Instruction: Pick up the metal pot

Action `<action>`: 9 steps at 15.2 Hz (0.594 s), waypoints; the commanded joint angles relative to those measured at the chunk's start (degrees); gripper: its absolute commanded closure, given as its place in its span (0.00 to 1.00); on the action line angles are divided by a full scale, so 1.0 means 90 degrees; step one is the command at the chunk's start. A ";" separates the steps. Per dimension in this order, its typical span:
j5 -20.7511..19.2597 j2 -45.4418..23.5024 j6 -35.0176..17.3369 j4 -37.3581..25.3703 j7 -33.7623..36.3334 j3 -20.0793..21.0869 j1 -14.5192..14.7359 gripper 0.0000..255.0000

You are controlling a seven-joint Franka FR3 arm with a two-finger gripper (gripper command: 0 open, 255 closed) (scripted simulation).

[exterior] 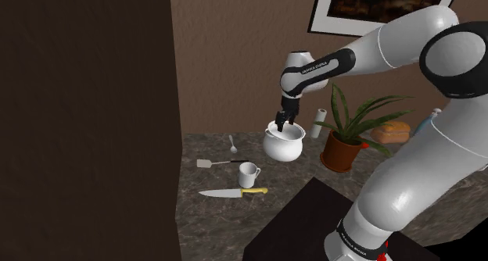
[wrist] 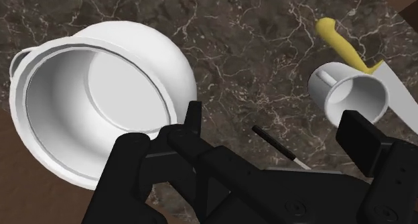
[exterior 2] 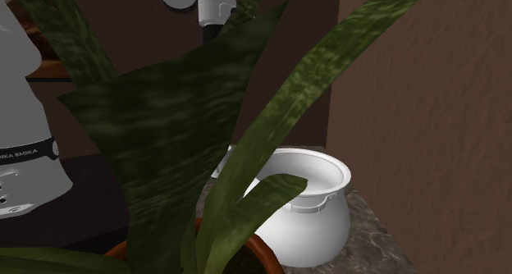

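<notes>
White pot (exterior: 283, 144) sits on the dark marble tabletop (exterior: 209, 220) near the brown back wall, upright, mouth open, nothing inside. Claw (exterior: 287, 123) hangs right over the pot's rim in the shoulder view. In the wrist view the claw (wrist: 278, 129) has its fingers wide apart. One finger (wrist: 193, 120) is right against the outside of the pot (wrist: 100, 102) wall; cannot tell if it touches. Other finger (wrist: 362, 139) is well off toward the mug (wrist: 348, 98). Pot is outside the gap, so not gripped. Small ear handle shows on the pot's rim on the side away from the claw.

White mug (exterior: 248, 173) stands near the pot, toward the stand. Knife (exterior: 232, 193) with yellow handle lies flat just beyond the mug, blade pointing to the shoulder view's left. Spatula (exterior: 213, 163) with thin black handle lies between pot and mug. A spoon (exterior: 232, 144) lies by the wall.

Potted plant (exterior: 346, 134) in a terracotta pot stands to the shoulder view's right of the pot. Its long green leaves (exterior 2: 189, 141) block much of the second exterior view, with the pot (exterior 2: 310, 215) behind them on the tabletop (exterior 2: 371, 246). White roll (exterior: 318, 121) and a bread loaf (exterior: 391, 130) sit by the wall. Tall dark cabinet (exterior: 86, 119) is at the shoulder view's left.
</notes>
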State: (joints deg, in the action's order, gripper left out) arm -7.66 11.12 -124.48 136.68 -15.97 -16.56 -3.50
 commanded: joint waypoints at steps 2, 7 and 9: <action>0.0182 -0.0804 -0.0433 -0.0320 -0.0323 -0.0175 -0.0038 0.00; 0.0637 -0.2111 -0.0916 -0.1029 -0.0899 -0.0313 -0.0196 0.00; 0.0837 -0.2634 -0.1048 -0.1368 -0.1123 -0.0308 -0.0307 0.00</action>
State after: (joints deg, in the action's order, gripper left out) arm -1.16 -9.91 -133.54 126.45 -24.87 -19.31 -5.75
